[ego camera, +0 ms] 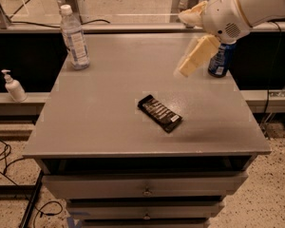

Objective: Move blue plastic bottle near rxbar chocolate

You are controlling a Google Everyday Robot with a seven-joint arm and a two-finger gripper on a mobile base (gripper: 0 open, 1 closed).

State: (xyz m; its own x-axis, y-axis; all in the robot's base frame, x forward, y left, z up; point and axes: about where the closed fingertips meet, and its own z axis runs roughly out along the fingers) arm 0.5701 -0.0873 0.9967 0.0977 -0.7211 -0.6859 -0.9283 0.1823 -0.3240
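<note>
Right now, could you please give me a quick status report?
Gripper open, empty, above table, right rear. Blue plastic bottle upright at far-left corner, ungrasped; rxbar chocolate flat mid-table. Soda can right rear, off the bottle-to-bar line.
</note>
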